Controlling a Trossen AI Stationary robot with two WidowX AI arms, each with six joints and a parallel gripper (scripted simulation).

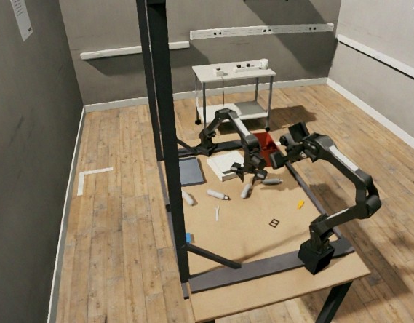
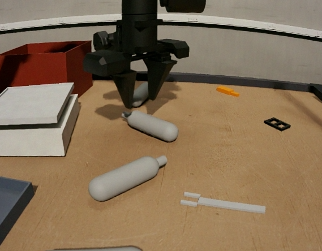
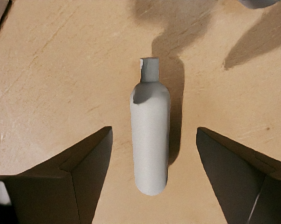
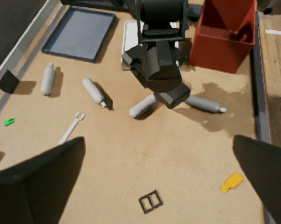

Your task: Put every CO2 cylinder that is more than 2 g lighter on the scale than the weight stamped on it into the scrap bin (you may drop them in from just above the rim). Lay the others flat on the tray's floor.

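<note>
Several grey CO2 cylinders lie flat on the table. My left gripper [image 1: 250, 177] [image 2: 139, 103] [image 3: 154, 133] [image 4: 152, 94] is open and points down. Its fingers straddle the body of one cylinder [image 1: 272, 180] [image 2: 140, 94] [image 3: 150, 145] [image 4: 206, 104] with a gap on each side. A second cylinder [image 1: 246, 190] [image 2: 151, 125] [image 4: 142, 106] lies just beside it. Two more lie further off, one [image 1: 217, 194] [image 2: 123, 178] [image 4: 93, 91] mid-table and one [image 1: 188, 197] [image 4: 48, 79] near the tray [image 1: 189, 171] [image 2: 10, 195] [image 4: 78, 32]. My right gripper [image 1: 279, 150] [image 4: 158, 142] is open and empty, high beside the red scrap bin [image 1: 262, 140] [image 2: 44, 65] [image 4: 221, 47].
The white scale [image 1: 224, 164] [image 2: 30, 102] stands between tray and bin, with nothing on it. A small white wrench [image 1: 217, 212] [image 2: 222, 203] [image 4: 71, 129], an orange piece [image 1: 300, 204] [image 2: 227, 91] [image 4: 232, 182] and a black buckle [image 1: 273, 222] [image 2: 277, 124] [image 4: 151, 202] lie loose. A dark frame post [image 1: 166, 127] stands at the table's tray side.
</note>
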